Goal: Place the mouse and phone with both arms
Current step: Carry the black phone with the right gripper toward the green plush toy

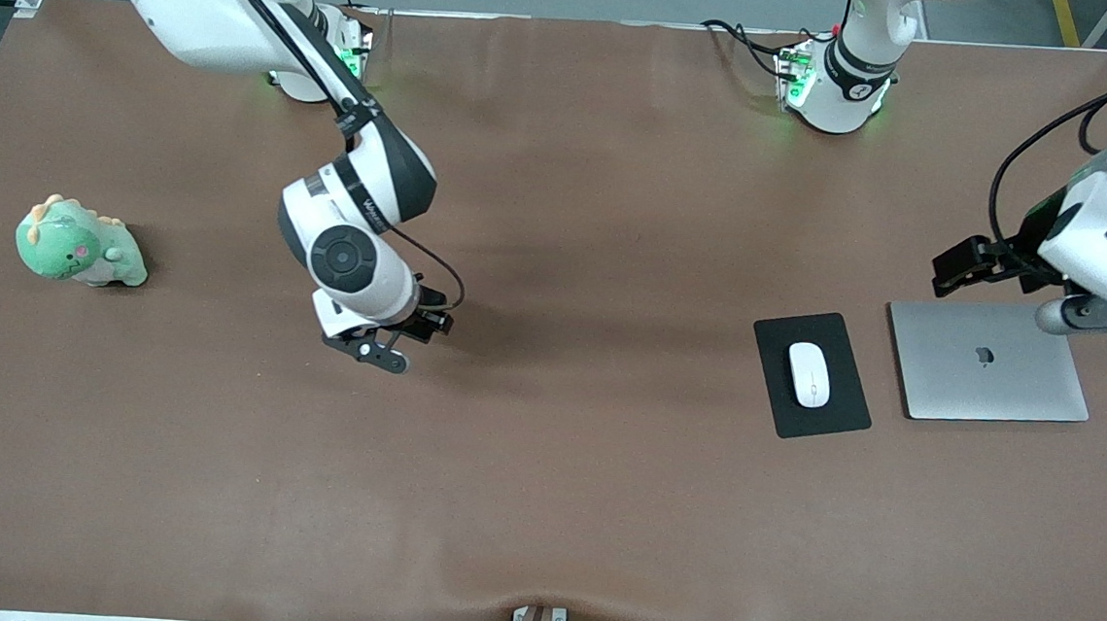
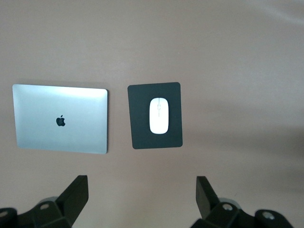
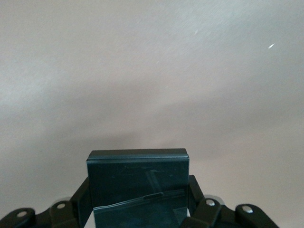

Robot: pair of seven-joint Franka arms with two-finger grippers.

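Two hands differ: the right hand (image 3: 137, 209), over bare brown surface (image 1: 543, 466), grips the small black slab phone (image 3: 137, 185). The left hand (image 2: 140, 197) hangs released over the closed silver laptop (image 1: 988, 365); the white oval mouse (image 1: 808, 374) lies on its black pad (image 1: 838, 418), so setting the phone down likely follows.

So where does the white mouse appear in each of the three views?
Front view: the mouse lies on the black mouse pad, beside the silver laptop.
Left wrist view: the mouse lies on the pad, at the picture's centre.
Right wrist view: not in it.
Shared landmark: the laptop.
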